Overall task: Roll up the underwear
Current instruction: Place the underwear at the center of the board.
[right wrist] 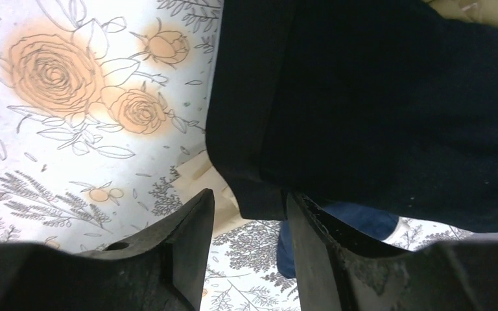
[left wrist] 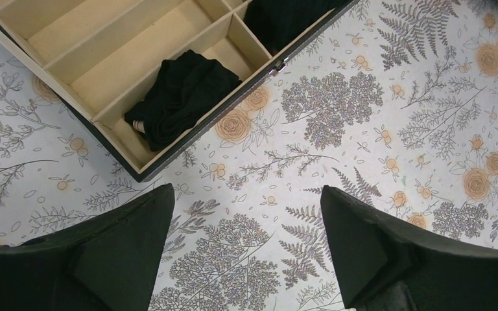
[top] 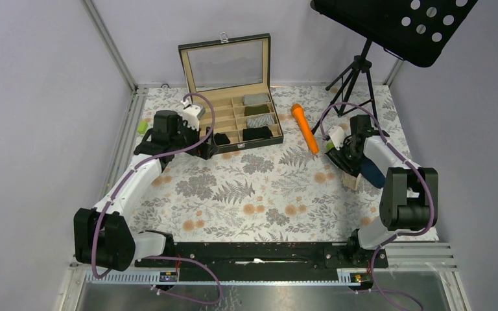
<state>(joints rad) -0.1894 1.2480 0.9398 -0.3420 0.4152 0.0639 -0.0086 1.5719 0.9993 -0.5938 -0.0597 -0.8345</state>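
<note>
A black underwear lies at the right of the table, over a navy blue one and an olive-tan one. My right gripper is low at its front-right edge. In the right wrist view its jaws stand narrowly apart with a corner of the black underwear at the fingertips; the navy one shows beneath. My left gripper is wide open and empty over the cloth, just in front of the box's front-left compartment, where a rolled black underwear lies.
The open divided box stands at the back centre, with several rolled pieces in its right compartments. An orange carrot-shaped stick lies to its right. A small light-green cylinder sits at the left edge. A music stand is at the back right.
</note>
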